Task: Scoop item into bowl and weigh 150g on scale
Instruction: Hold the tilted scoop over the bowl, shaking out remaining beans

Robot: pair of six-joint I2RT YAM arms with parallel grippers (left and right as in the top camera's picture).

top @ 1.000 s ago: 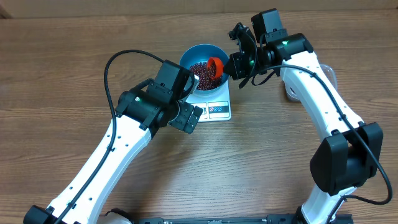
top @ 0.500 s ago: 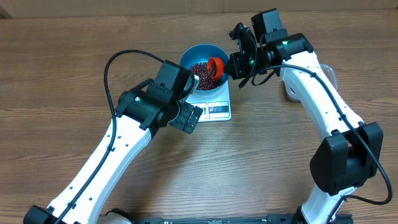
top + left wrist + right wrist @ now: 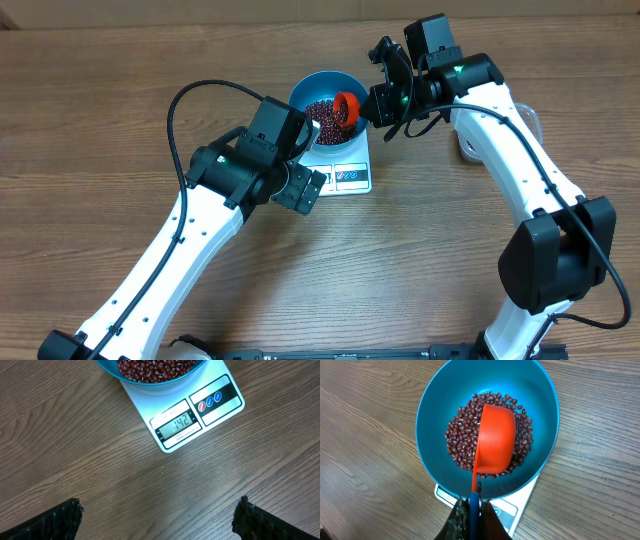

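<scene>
Wood-grain table [image 3: 100, 100] fills every view, brown with darker streaks, and a paler strip runs along its far edge in the overhead view. Two white arms with black joints reach in from the near edge.

A clear container [image 3: 532, 118] sits partly hidden behind the right arm, well away from both sets of jaws.

The left gripper [image 3: 157, 517] hangs over bare wood with its jaws spread wide and nothing between them. The scale [image 3: 210, 405] lies ahead of those jaws, clear of them and turned at an angle, with its display [image 3: 178, 423] reading 142 and its buttons [image 3: 210, 401] on the edge nearest the fingers.

The bowl [image 3: 435, 410] stands on the scale, just ahead of the right gripper [image 3: 472, 510]. Those jaws are closed on the thin handle of an orange scoop [image 3: 496, 435]. The handle runs straight out from the fingertips over the bowl's near rim. The scoop's cup is tipped over inside the bowl, its rounded back facing the wrist camera.

The beans [image 3: 460, 445] lie heaped in the bottom of the bowl, under and around the cup.
</scene>
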